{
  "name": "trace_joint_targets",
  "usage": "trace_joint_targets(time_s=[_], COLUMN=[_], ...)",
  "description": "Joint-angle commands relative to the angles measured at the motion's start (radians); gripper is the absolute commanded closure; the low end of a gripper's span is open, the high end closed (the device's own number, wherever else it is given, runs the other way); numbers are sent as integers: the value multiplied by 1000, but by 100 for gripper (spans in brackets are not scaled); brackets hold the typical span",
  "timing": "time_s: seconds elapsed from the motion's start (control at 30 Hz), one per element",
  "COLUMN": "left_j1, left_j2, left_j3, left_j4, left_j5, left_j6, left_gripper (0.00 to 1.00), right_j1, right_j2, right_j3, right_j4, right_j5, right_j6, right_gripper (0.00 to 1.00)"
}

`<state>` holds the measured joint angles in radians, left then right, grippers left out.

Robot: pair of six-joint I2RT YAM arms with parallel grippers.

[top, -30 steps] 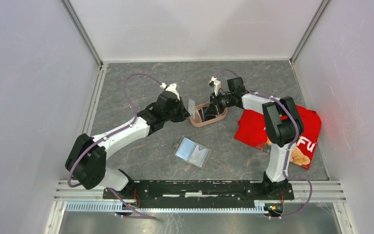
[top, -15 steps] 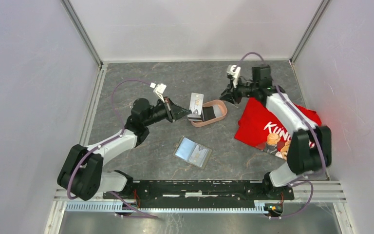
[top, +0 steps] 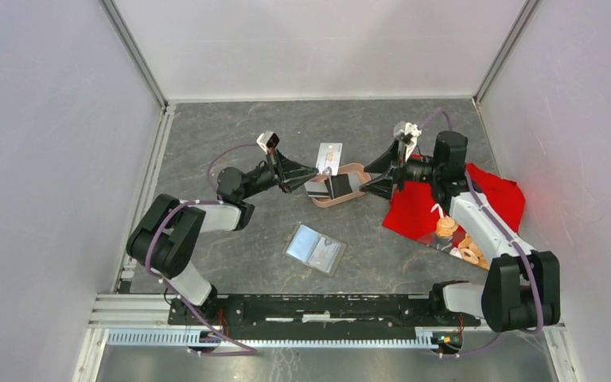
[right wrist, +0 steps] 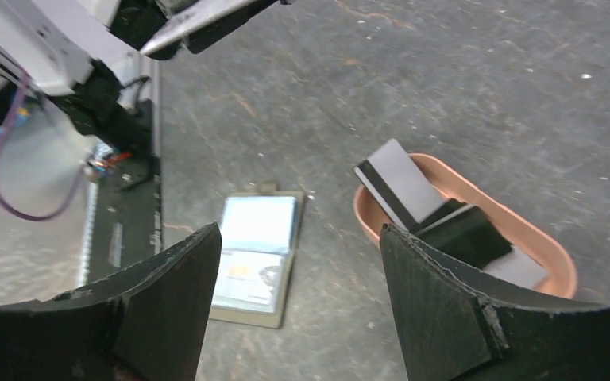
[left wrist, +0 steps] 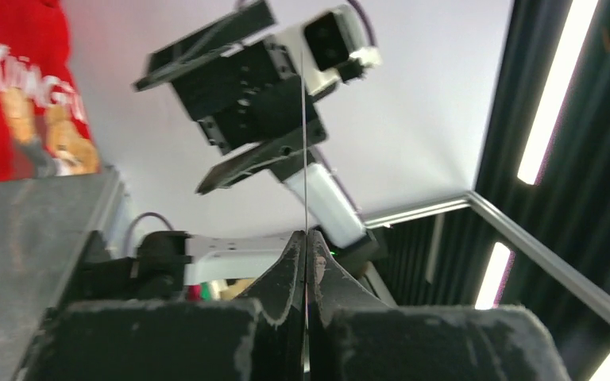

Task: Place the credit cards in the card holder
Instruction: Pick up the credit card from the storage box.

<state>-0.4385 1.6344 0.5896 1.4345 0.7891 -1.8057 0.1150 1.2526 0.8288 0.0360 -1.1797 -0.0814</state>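
At the left gripper (top: 313,169), pads (left wrist: 290,266) pressed flat together on the bottom edge of one whitish credit card (top: 328,157) (only a hairline to the wrist camera, being edge-on). Held up off the table (top: 231,127), standing beyond the fingertips, beside the far-left end of the pink oval tray (top: 363,172) in the top view.

At the right gripper (top: 368,180), fingers (right wrist: 167,302) spread wide, with nothing between them. Pointed about level toward the held card, high above the tray. Faces the left gripper across the tray.

Inside the tray, more credit cards, propped and overlapping. A grey card (right wrist: 397,181) with a dark stripe, leaning out over the rim at the end toward the left arm. A dark card (right wrist: 462,234) lying across it. A pale grey card (right wrist: 524,266) lower down, toward the other end.

Nearer the arm bases, well apart from the tray, the card holder (top: 315,248). Lies open and flat on the table, both pocket panels facing up. One panel glaring pale under the light, the other showing what looks like a printed card; cannot say for sure.

Under the right arm, a red printed cloth (top: 497,191), rumpled on the table near the tray's right end.
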Motion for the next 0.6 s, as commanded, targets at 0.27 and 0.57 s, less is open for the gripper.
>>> trace_joint_targets(time_s=[0.27,0.57], left_j1=[1,-5], left_j2=[57,35], left_j3=[68,35], left_j4=[276,282], left_j5=[86,88], left_j6=[43,77], left_gripper=[98,98], right_j1=[3,99], right_j2=[25,117], right_j3=[-93,-64], right_j4=[845,910], right_j5=[-22,53], right_j6=[1125,1356], right_gripper=[10,22])
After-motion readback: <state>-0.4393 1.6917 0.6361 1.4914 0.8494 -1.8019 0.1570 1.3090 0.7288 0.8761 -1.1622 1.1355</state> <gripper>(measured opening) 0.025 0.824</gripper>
